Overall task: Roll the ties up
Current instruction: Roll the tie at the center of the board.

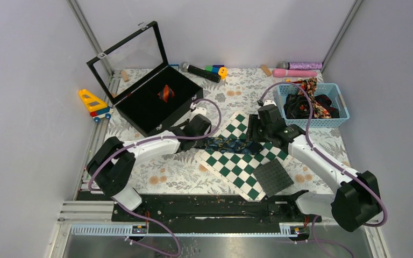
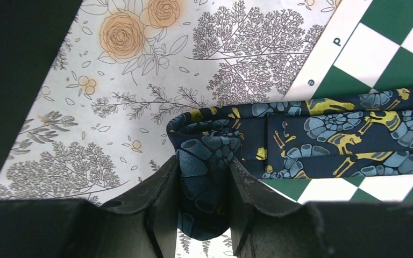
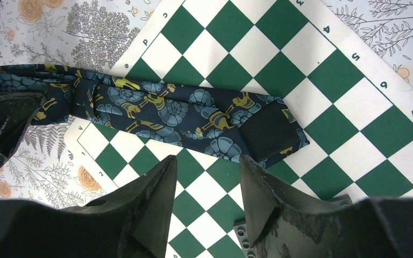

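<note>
Left jaws closed on folded end of navy floral tie (image 2: 328,137). Right jaws parted, empty, above chequered board (image 3: 322,72).

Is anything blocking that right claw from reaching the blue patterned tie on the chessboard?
Nothing visible. The right gripper hangs open just beside the tie, with only bare chessboard between them. The left gripper pinches the tie's other end.

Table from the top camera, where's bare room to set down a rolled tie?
Bare cloth lies between the left arm, the chessboard and the black rail at the near edge. Another patch sits between the black case and the blue basket. The middle is crowded: the tie and the right arm cross the chessboard.
</note>
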### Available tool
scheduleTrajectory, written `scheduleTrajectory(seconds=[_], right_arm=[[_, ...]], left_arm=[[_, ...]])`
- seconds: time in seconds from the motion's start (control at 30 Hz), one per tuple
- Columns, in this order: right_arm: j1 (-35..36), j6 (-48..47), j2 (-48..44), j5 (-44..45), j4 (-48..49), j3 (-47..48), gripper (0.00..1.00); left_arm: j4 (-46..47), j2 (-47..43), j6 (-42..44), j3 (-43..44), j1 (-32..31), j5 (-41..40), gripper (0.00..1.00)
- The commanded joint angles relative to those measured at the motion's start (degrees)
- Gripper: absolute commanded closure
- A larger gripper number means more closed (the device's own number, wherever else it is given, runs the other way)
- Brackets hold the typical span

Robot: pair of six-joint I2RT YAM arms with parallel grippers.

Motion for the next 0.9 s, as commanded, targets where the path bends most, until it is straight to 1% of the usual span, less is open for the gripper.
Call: scheduleTrajectory(seconds=[0.0,0.23,0.33,0.6,0.87], right_arm=[[-0.3,0.1,-3.0,-0.1,-1.0,0.4,0.46],[-0.4,0.3,-7.5,0.1,-2.2,0.8,0.46],[-0.3,0.7,-10.5,0.4,-2.8,1.3,0.46],[-0.3,1.8,-18.5,2.1,-4.1,2.6,0.45],[-0.4,1.3,-24.1,4.1,-6.0,5.2,0.43]], left_arm=[[-2.6,2.0,2.2,4.3,-1.9,-8.4,0.68],[-7.4,7.0,2.4,8.8,-5.3,-17.0,0.69],[-8.9,8.9,2.9,10.6,-6.6,-19.4,0.69],[-13.2,14.5,4.4,15.5,-9.4,-24.8,0.69],[-17.1,20.5,5.8,20.3,-11.6,-29.4,0.69]])
